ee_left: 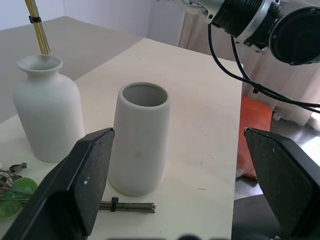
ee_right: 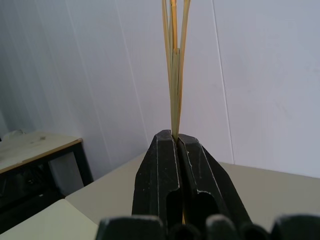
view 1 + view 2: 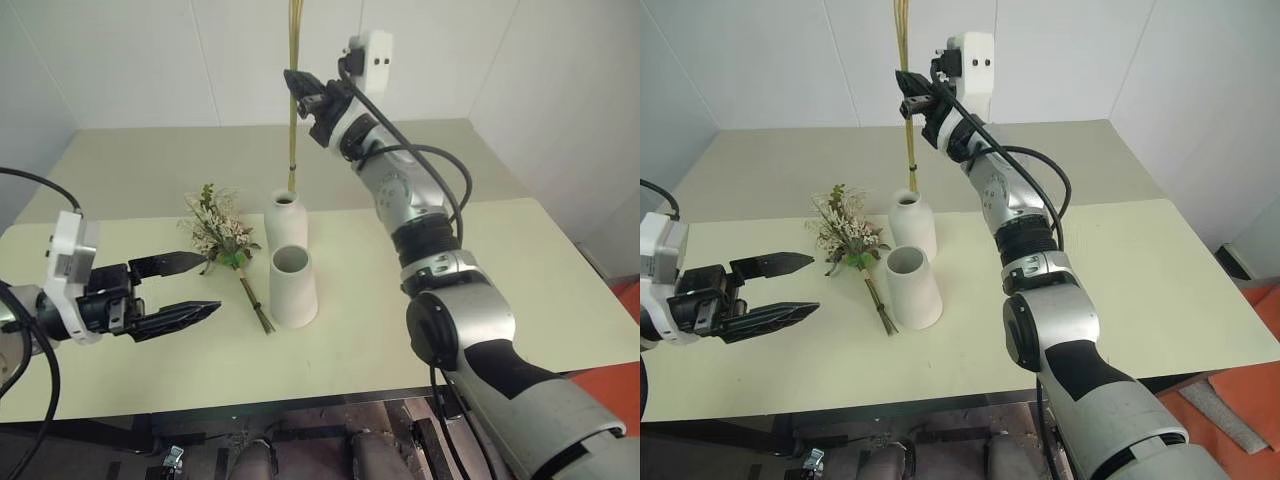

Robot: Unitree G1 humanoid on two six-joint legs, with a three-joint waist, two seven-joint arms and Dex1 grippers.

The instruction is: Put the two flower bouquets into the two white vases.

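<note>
One thin bunch of yellow stalks (image 3: pixel 293 100) hangs upright, pinched in the closed right gripper (image 3: pixel 297 85), its lower end just above the bottle-shaped vase (image 3: pixel 286 220) mouth, while the left gripper (image 3: pixel 190 285) waits wide open beside the cone vase (image 3: pixel 293 287)

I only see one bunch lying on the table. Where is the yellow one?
The right gripper holds the yellow stalks upright, lower ends just above the bottle-shaped vase.
</note>
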